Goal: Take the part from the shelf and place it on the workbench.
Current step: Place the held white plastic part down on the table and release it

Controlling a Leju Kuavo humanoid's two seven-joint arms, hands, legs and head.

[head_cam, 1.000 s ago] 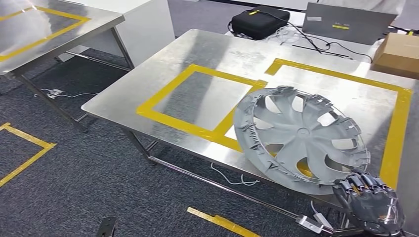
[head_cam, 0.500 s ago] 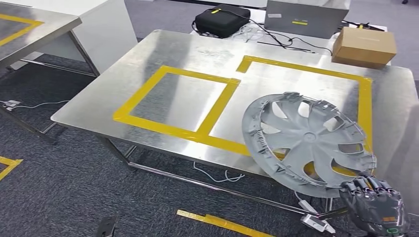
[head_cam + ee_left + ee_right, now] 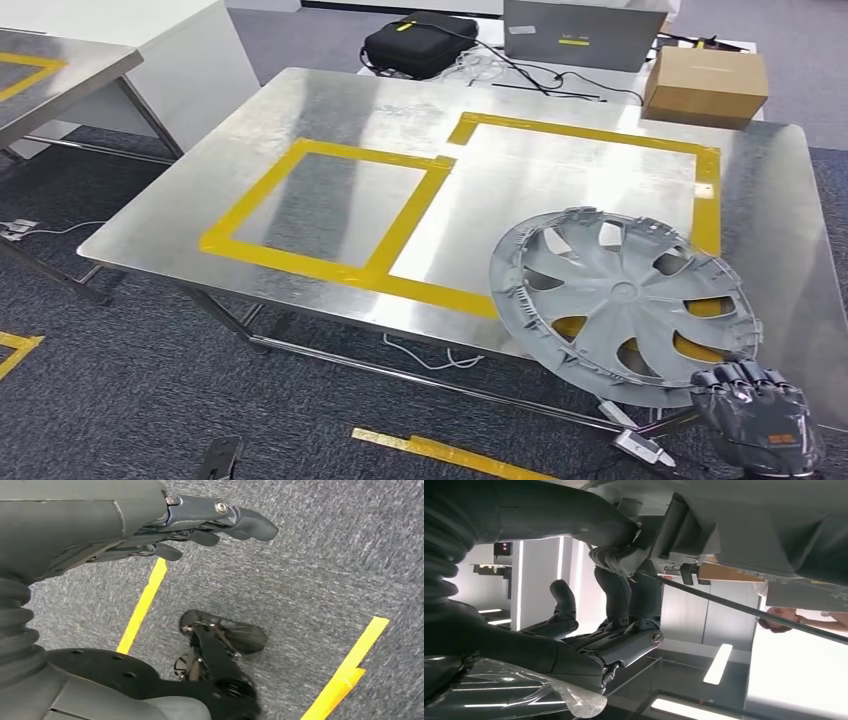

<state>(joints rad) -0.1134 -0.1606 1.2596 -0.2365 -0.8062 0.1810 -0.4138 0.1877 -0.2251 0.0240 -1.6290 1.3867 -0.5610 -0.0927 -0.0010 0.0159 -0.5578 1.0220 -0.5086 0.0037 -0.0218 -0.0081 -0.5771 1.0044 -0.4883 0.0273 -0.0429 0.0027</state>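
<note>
While the right hand (image 3: pixel 758 428) grips its lower rim, the wheel cover (image 3: pixel 620 290) tilts over the workbench (image 3: pixel 330 110) near edge; left hand (image 3: pixel 200 527) hangs empty, fingers apart.

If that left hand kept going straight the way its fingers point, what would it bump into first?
Probably nothing but the grey carpet floor: the left hand hangs open with bare carpet ahead of its fingertips, though depth is hard to judge.

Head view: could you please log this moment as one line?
right robot hand: holds hubcap rim | hubcap: tilted over workbench | left robot hand: empty
</note>
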